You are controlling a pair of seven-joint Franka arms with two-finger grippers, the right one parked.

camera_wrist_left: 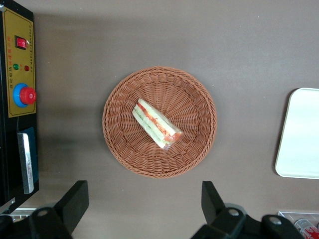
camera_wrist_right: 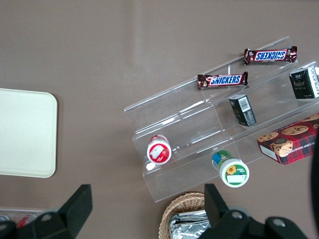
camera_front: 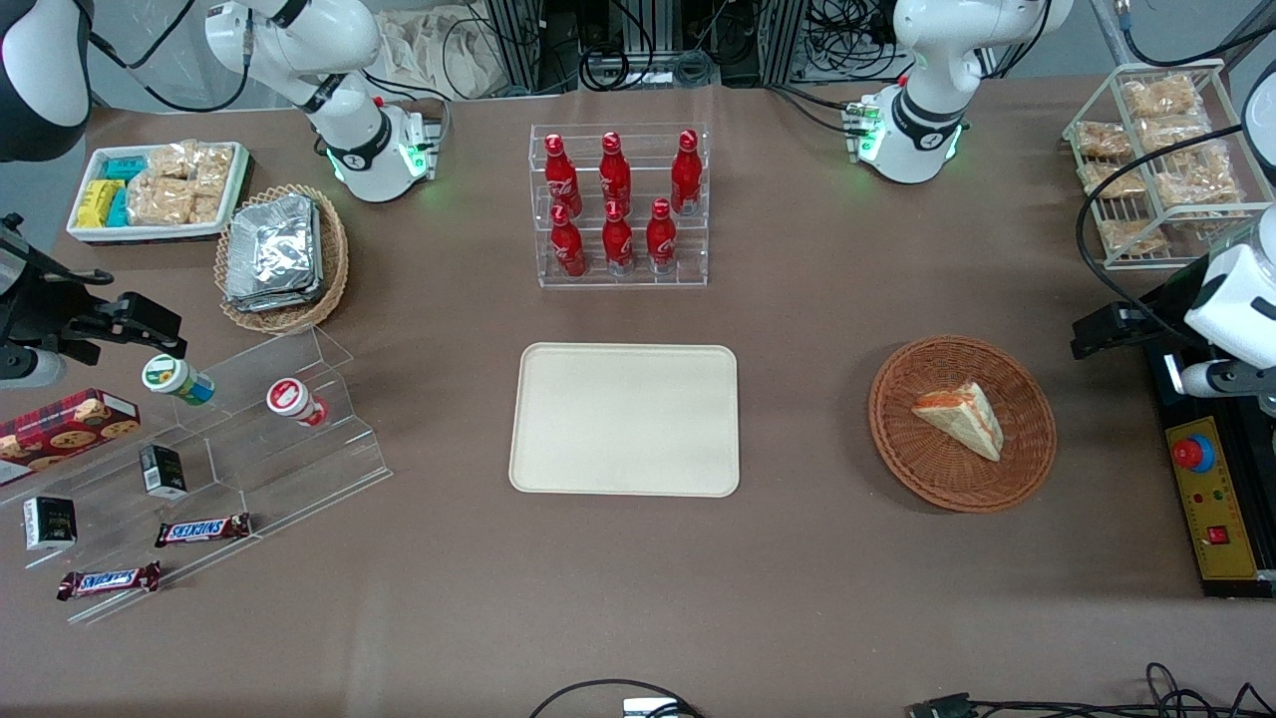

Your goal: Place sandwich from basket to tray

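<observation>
Your left arm's gripper is hanging high over the table with its fingers spread wide and nothing in them, so drop straight down on the small triangular white-bread sandwich and pinch it across its flat bread faces, not the pointy ends. It's lying in the middle of the round reddish-brown wicker basket. One sandwich, one basket, one empty flat cream rectangular tray beside it

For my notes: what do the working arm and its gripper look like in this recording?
The left arm has glossy white shells with black joint sections, and a black cable loops along it. Its base is white with a black ring and green lights. The gripper is matte black with two thick, angular fingers, set wide apart above the table, on the far side of the basket from the front camera.
</observation>
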